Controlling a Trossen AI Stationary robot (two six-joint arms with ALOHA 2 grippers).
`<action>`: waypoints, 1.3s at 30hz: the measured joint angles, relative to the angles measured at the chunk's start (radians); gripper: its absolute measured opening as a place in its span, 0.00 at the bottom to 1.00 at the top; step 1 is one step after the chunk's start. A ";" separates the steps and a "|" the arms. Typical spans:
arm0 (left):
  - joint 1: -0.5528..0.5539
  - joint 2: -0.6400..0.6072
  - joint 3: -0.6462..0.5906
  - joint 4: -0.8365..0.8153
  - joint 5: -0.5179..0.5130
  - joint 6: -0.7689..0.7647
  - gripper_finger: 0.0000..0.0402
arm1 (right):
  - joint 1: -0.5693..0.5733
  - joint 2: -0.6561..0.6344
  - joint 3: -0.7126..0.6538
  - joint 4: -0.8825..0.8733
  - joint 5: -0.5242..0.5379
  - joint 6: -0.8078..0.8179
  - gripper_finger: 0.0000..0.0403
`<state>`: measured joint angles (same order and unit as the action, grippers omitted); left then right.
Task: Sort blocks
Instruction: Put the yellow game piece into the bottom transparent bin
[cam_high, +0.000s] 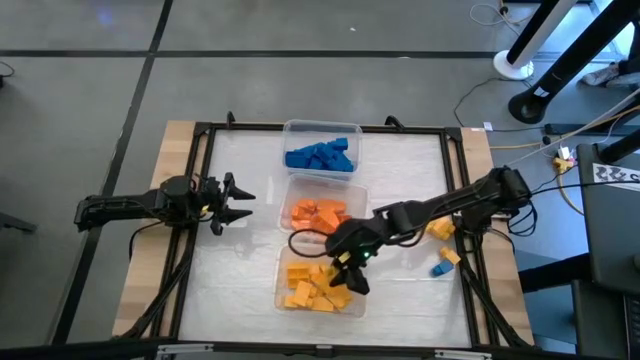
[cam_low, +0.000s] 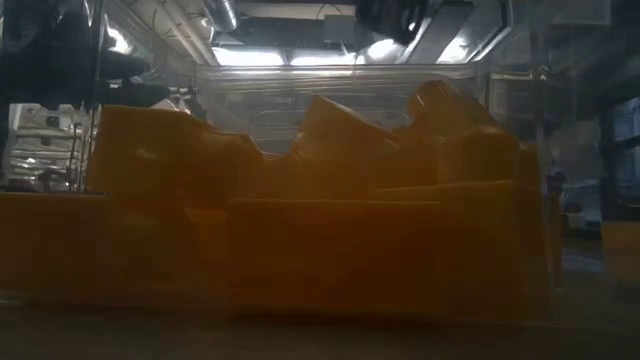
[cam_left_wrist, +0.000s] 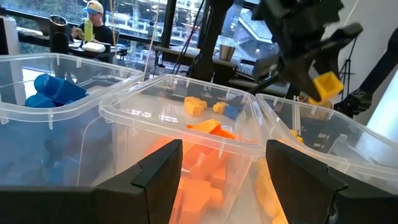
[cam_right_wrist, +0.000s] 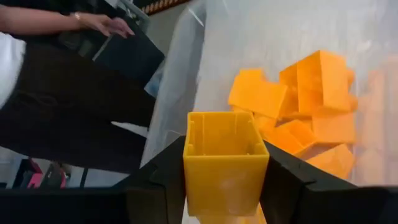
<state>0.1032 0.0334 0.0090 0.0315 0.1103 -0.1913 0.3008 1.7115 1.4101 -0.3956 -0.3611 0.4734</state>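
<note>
- The right gripper (cam_high: 350, 272) sits low in the centre of the high view, above the tub of yellow blocks (cam_high: 318, 286), and its fingers pinch a hollow yellow block (cam_right_wrist: 225, 163) between them.
- In the right wrist view that block fills the lower middle of the frame, open side facing the camera, with the loose yellow pile (cam_right_wrist: 308, 112) in the upper right beyond it.
- The left gripper (cam_high: 232, 200) waits at the left of the mat, fingers spread and holding nothing, pointed toward the orange tub (cam_high: 324, 212).
- Sorted so far: blue blocks in the upper-centre tub (cam_high: 321, 152), orange ones in the middle, yellow ones in the lowest.
- Two yellow strays (cam_high: 441, 228) (cam_high: 452, 256) and a blue one (cam_high: 440, 269) lie on the mat at the right of the high view, under the right arm.
- Risk: I judge the block to be close to the tub wall nearest the orange tub; released here, it could strike the rim and bounce into the orange pile or onto the mat.
- Risk: the block could cling to one finger as the jaws part and be flung sideways.
- Risk: the yellow pile is stacked high, so a drop from above could roll off the heap and over the edge.
- Risk: the arm swinging back could sweep the strays off the mat's right side.
</note>
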 joint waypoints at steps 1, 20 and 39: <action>0.000 0.000 0.000 0.000 0.000 0.000 0.55 | 0.000 0.010 0.000 -0.001 -0.001 0.000 0.39; 0.000 0.000 0.000 0.002 0.000 -0.011 0.55 | 0.000 0.068 0.000 -0.003 0.237 0.019 0.39; 0.000 0.000 0.000 0.002 0.001 -0.010 0.55 | 0.000 0.068 0.000 0.013 0.245 0.015 0.39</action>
<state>0.1034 0.0338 0.0090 0.0334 0.1112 -0.2017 0.3008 1.7794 1.4101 -0.3825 -0.1162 0.4886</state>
